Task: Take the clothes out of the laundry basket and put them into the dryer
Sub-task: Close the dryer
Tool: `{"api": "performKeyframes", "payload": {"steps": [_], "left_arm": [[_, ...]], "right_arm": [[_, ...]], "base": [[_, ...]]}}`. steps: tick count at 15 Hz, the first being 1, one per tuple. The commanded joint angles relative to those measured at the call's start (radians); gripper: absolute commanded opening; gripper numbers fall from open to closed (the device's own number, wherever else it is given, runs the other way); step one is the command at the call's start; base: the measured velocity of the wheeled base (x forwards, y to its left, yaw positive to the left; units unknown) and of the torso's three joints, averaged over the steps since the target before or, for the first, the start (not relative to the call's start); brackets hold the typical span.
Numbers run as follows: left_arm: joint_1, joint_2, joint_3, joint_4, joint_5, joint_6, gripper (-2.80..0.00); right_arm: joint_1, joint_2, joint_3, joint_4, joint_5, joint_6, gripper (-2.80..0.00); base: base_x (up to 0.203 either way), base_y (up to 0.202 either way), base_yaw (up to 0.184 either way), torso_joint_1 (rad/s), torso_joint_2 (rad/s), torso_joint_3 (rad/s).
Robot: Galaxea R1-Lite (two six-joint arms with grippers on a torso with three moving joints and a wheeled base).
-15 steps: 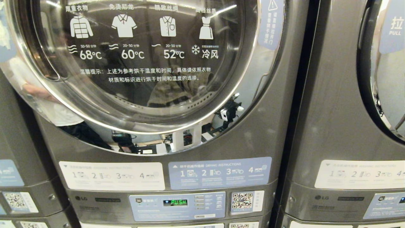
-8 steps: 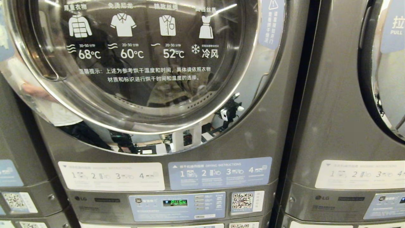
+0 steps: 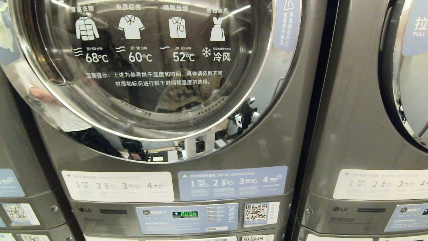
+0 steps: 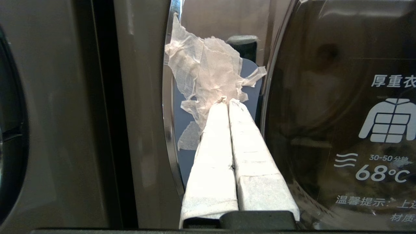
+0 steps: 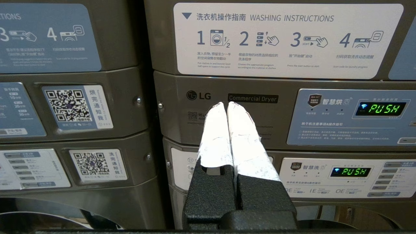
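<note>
Left gripper (image 4: 227, 101), tips pressed together, at the dryer door (image 4: 325, 97) edge.
Torn tape (image 4: 208, 74) lies just beyond; right gripper (image 5: 226, 104) is closed too.

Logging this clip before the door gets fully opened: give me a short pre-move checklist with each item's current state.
1. Dryer door slightly ajar, so it must open wider first: ok.
2. Left tool at the door's taped edge, fingers together: ok.
3. Left tool touching the tape or handle: cannot tell.
4. Right tool shut, empty, facing the control panel: ok.
5. Laundry basket and clothes in view: not ok, neither shows.
6. Display reads PUSH: ok.
</note>
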Motion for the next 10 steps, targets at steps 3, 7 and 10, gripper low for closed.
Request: {"api": "performKeyframes", "payload": {"steps": [3, 7, 10], "left_arm": [[0.002, 0.056, -0.002, -0.001, 0.006, 0.053, -2.8], [0.002, 0.086, -0.002, -0.001, 0.045, 0.053, -2.8], [0.002, 0.101, -0.004, -0.001, 0.055, 0.045, -2.8]], "right_arm": [[0.0, 0.0, 0.0, 0.0, 0.0, 0.0, -2.8], [0.0, 0.0, 0.0, 0.0, 0.0, 0.0, -2.8], [0.0, 0.0, 0.0, 0.001, 0.0, 0.0, -2.8]], "base": [[0.0, 0.0, 0.0, 0.0, 0.0, 0.0], [0.0, 0.0, 0.0, 0.0, 0.0, 0.0], [0.0, 0.0, 0.0, 0.0, 0.0, 0.0]]}}
